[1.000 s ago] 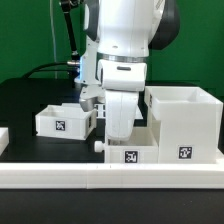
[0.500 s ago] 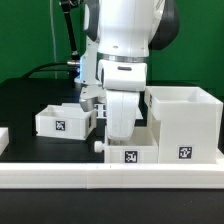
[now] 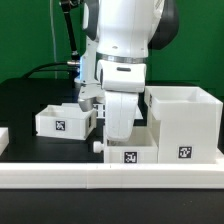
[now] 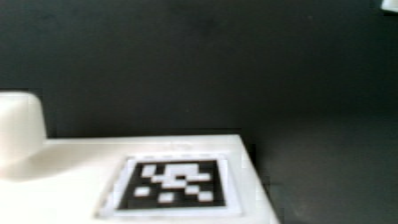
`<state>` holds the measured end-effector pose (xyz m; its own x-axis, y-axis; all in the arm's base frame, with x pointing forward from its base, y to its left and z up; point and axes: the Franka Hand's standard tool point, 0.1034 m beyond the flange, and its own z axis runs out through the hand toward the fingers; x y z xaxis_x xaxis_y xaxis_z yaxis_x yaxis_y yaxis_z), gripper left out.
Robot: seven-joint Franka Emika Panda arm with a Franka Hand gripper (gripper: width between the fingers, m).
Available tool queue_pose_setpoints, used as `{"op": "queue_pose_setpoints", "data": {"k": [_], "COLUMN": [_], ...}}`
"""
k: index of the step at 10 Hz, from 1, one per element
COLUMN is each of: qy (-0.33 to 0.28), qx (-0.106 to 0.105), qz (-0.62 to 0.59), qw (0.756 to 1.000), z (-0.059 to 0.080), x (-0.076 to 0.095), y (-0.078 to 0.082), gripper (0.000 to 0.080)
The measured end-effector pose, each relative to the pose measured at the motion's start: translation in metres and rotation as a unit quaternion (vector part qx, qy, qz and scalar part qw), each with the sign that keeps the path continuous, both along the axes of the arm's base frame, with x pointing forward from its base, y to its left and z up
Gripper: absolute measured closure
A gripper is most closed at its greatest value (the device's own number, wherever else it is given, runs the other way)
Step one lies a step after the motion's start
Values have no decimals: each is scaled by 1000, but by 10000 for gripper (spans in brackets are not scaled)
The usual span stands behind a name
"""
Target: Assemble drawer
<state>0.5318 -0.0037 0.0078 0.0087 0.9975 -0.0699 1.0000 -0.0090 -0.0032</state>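
In the exterior view the tall white drawer housing (image 3: 184, 124) stands at the right, with a tag on its front. One open-top tray (image 3: 64, 121) sits at the left. A second tray (image 3: 131, 153) sits at the front centre against the housing, a small knob (image 3: 97, 147) at its left end. My gripper (image 3: 119, 136) reaches straight down into this tray, and its fingertips are hidden behind the tray's front wall. The wrist view shows a white tagged surface (image 4: 175, 183) and a rounded white piece (image 4: 18, 140) over the dark table, but no fingers.
A long low white border rail (image 3: 110, 179) runs along the front of the table. Another white piece (image 3: 3, 139) shows at the exterior view's left edge. Black cables (image 3: 50, 68) lie behind the arm on the dark tabletop.
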Motion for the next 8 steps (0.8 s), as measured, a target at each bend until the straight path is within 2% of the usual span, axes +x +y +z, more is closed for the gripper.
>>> {"op": "queue_pose_setpoints", "data": {"k": [2, 8], "qy": [-1, -1], "qx": [-3, -3], "qz": [15, 13], "qw": [1000, 1000], "z": [1, 1], "x": [2, 2], "y": [7, 8], "gripper": [757, 757]}}
